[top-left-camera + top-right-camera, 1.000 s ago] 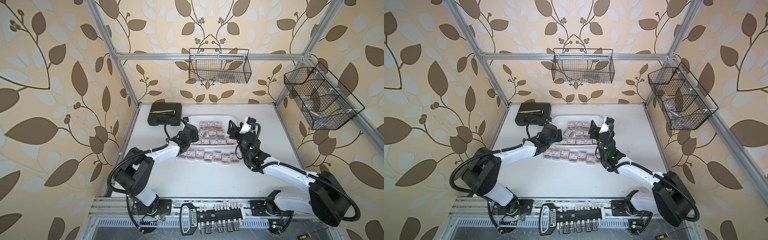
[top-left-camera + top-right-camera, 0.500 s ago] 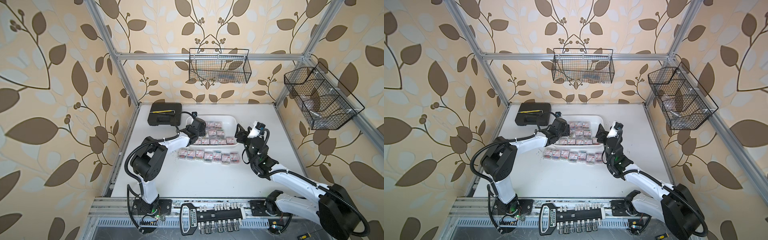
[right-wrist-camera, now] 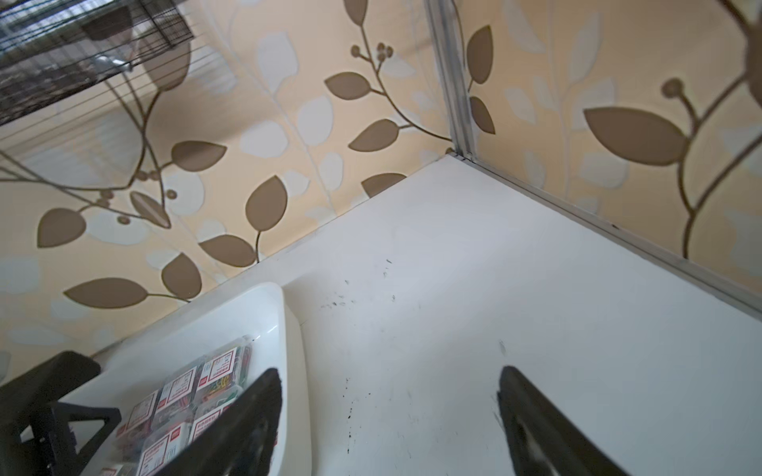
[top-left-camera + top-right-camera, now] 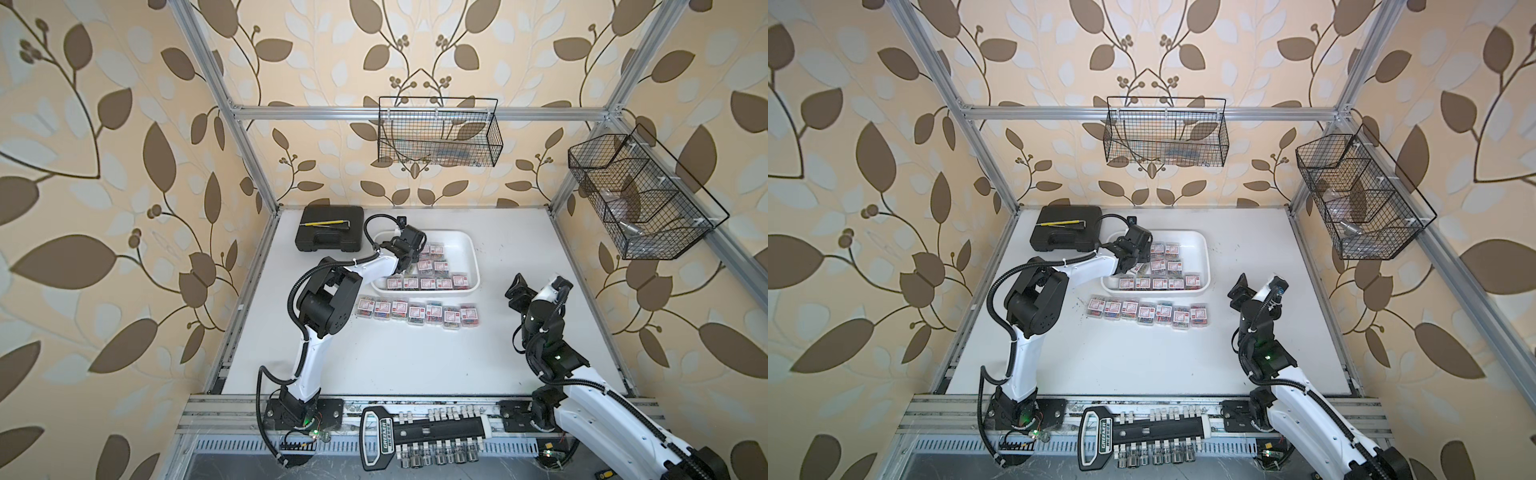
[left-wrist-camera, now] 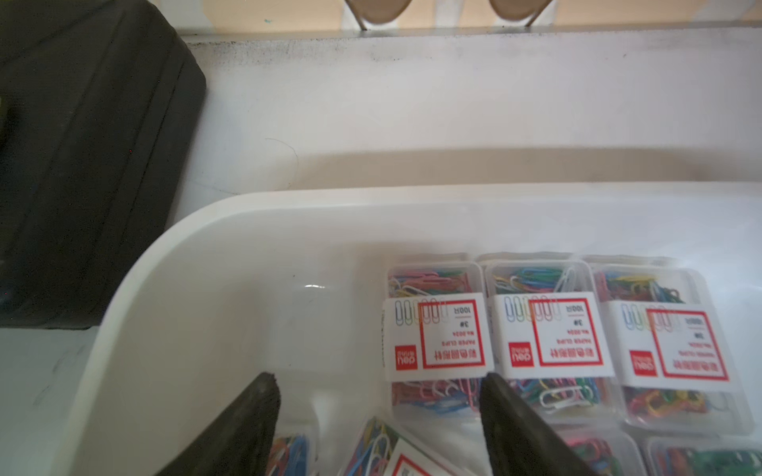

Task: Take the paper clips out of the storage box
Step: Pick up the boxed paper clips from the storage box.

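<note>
The left pincer (image 5: 379, 383) is held spread over paper clips (image 5: 437, 329) in the storage box (image 5: 206, 214), presumably for pickup. The right pincer (image 3: 389, 373) is seen spread, empty.

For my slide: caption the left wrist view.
Open left tool hovers above paper clip boxes in the white storage box.

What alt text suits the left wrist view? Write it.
Open left gripper hovers over a corner of the white storage box, close to labelled boxes of paper clips; a black case lies beside the box.
</note>
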You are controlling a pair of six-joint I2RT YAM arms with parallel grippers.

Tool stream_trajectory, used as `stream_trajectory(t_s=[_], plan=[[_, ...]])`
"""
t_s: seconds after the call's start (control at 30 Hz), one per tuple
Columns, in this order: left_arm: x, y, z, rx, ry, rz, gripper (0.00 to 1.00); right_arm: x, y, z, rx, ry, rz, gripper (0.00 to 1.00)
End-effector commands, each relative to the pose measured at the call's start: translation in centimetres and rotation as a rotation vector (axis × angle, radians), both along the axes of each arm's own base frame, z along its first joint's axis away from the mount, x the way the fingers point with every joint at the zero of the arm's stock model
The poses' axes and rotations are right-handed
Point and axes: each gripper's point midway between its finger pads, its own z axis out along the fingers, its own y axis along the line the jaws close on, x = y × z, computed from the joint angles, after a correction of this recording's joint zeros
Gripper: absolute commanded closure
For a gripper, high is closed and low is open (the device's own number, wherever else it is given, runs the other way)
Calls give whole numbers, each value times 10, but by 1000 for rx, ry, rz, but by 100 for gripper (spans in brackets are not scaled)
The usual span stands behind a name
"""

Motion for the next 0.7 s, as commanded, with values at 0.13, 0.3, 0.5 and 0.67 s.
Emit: stream_trajectory(t_s=[0.13, 0.3, 0.5, 0.67], plan=[[9, -7, -6, 23, 24, -23, 19, -4, -23, -29, 77, 36, -97, 13], [16, -3, -19, 0, 54, -14, 18, -2, -25, -32, 74, 58, -115, 13], [22, -2, -28, 0, 72, -6, 19, 0, -24, -34, 73, 68, -111, 14], [26, 0, -32, 2, 84, 5, 24, 3, -22, -34, 71, 76, -101, 14]])
